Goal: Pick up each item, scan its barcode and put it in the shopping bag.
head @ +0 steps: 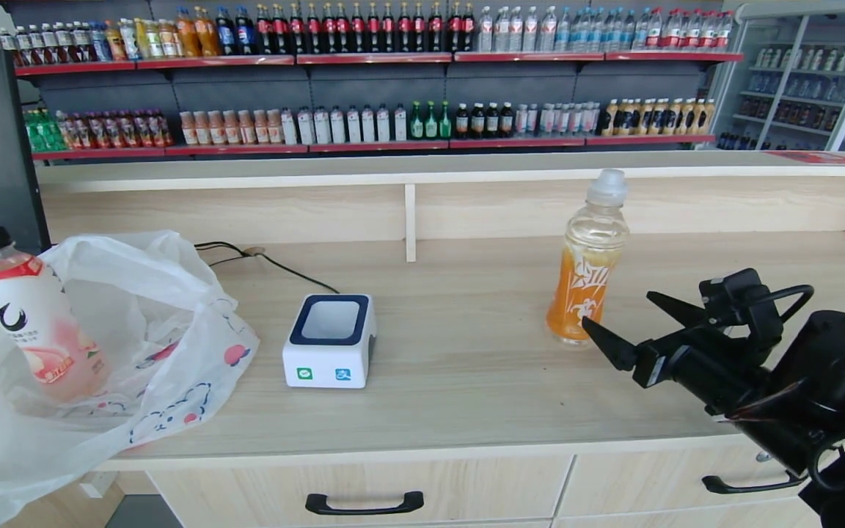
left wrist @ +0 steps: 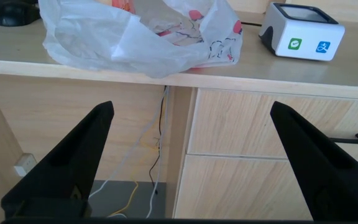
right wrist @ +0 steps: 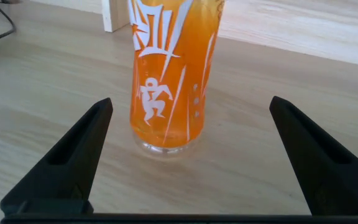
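Orange and upright, the drink bottle (head: pixel 588 268) stands on the worktop (head: pixel 466 381) well right of the scanner (head: pixel 331 339), just ahead of my right hand (head: pixel 619 309), which is spread wide and empty with the bottle lined up in its gap. My left hand (left wrist: pixel 191 107), equally wide and empty, hangs low, left of the scanner by the shopping bag (head: pixel 166 308), so the right is nearer and I judge its path unobstructed.

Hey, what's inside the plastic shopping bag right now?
A pink drink bottle leans in the shopping bag, its black cap poking out. The crumpled folds hide whatever else may lie lower down.
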{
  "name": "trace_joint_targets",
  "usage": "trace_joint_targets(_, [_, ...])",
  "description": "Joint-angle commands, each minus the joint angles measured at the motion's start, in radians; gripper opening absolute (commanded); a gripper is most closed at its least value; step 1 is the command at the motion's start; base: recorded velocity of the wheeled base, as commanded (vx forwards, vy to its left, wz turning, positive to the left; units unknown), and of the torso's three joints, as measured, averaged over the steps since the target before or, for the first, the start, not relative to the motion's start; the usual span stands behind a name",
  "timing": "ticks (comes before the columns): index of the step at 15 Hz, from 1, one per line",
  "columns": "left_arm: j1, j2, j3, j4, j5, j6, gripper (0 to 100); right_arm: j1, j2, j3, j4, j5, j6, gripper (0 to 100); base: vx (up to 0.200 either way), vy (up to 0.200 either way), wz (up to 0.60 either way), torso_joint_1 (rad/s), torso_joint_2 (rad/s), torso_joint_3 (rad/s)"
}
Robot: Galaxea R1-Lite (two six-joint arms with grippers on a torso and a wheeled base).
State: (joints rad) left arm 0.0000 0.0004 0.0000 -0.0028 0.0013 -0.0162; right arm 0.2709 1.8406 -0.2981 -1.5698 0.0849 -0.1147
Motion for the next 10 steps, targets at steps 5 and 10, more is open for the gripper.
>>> trace_joint_targets(5, [0.0,0.0,0.0,0.0,0.0,-0.004,100,0.036,0.097,-0.118,-0.001,-0.004,0.007,100,0.0,0.0,0.0,0.0,0.0,0.0])
trace_joint_targets(10, [0.0,0.0,0.0,0.0,0.0,-0.004,100,0.028,0.131,-0.119,-0.001,-0.004,0.009,100,0.0,0.0,0.0,0.0,0.0,0.0])
